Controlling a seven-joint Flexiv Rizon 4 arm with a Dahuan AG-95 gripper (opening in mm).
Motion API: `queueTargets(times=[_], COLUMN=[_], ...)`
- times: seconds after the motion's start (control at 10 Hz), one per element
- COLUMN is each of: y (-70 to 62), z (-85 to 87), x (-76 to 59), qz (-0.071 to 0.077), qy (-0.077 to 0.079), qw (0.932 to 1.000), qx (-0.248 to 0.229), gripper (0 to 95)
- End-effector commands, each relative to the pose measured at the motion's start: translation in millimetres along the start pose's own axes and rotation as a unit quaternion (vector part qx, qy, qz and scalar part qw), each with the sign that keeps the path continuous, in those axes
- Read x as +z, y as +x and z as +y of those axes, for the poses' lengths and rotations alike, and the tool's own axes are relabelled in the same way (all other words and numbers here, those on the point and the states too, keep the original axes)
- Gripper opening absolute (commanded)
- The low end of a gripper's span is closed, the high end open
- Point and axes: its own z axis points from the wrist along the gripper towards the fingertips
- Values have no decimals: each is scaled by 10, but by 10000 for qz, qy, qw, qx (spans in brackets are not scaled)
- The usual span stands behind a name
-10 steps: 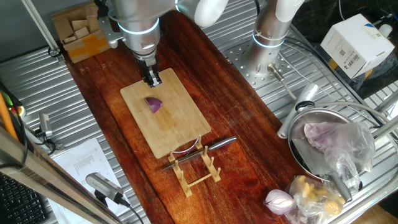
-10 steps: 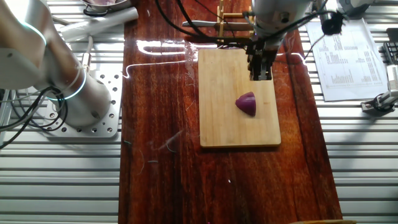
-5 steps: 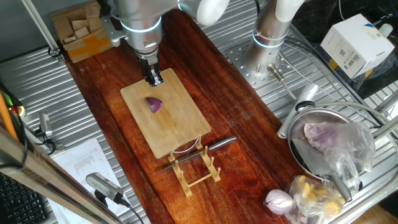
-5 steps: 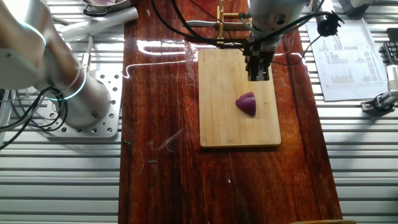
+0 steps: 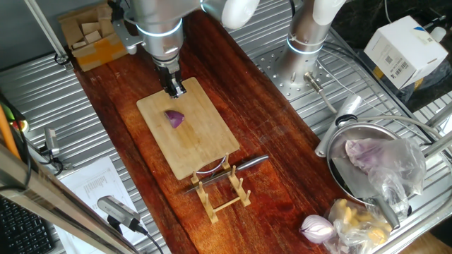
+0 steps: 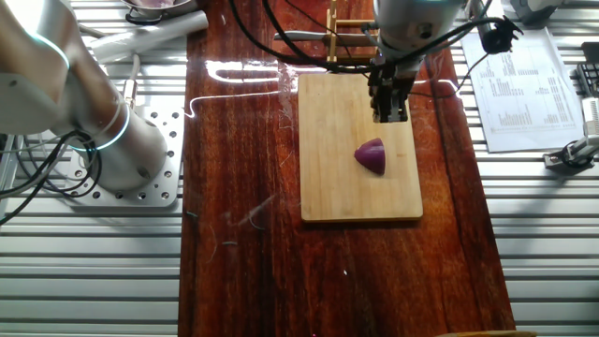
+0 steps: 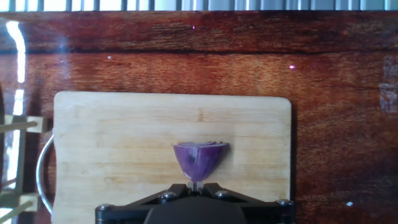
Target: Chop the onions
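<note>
A small purple onion wedge (image 5: 174, 118) lies on the bamboo cutting board (image 5: 205, 144). It also shows in the other fixed view (image 6: 372, 155) and in the hand view (image 7: 200, 158). My gripper (image 5: 174, 90) hangs over the board's far end, just beyond the wedge and apart from it. Its fingers are pressed together and hold nothing. In the other fixed view the gripper (image 6: 389, 112) stands between the wedge and the knife rack. In the hand view the gripper (image 7: 196, 185) sits just below the wedge.
A knife (image 5: 236, 168) rests on a wooden rack (image 5: 222, 192) at the board's near end. A pot (image 5: 349, 176) holds a plastic-wrapped lump. A whole red onion (image 5: 316, 227) lies at the front right. A box of wooden blocks (image 5: 90, 37) stands at the back left.
The gripper has stayed in place, still shut. The onion wedge and the knife have not moved.
</note>
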Motion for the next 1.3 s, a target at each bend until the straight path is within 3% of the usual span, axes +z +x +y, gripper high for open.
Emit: queueTargets(times=[0.1,0.2,0.4,0.6,0.7,0.9,1.0,1.3], y=[-1,0,12,28,28,28,28,28], z=[3,13,311,667,667,667,667,667], x=[2,7,86,82,82,82,82,82], qz=[20,20,17,35,83,209,419,409], qy=[-113,-115,-100,-113,-132,-402,-404,-435], qw=[9999,9999,9999,9996,9994,9989,9983,9978], qx=[-62,-66,-23,273,300,86,4,-277], gripper=[0,0,0,0,0,0,0,0])
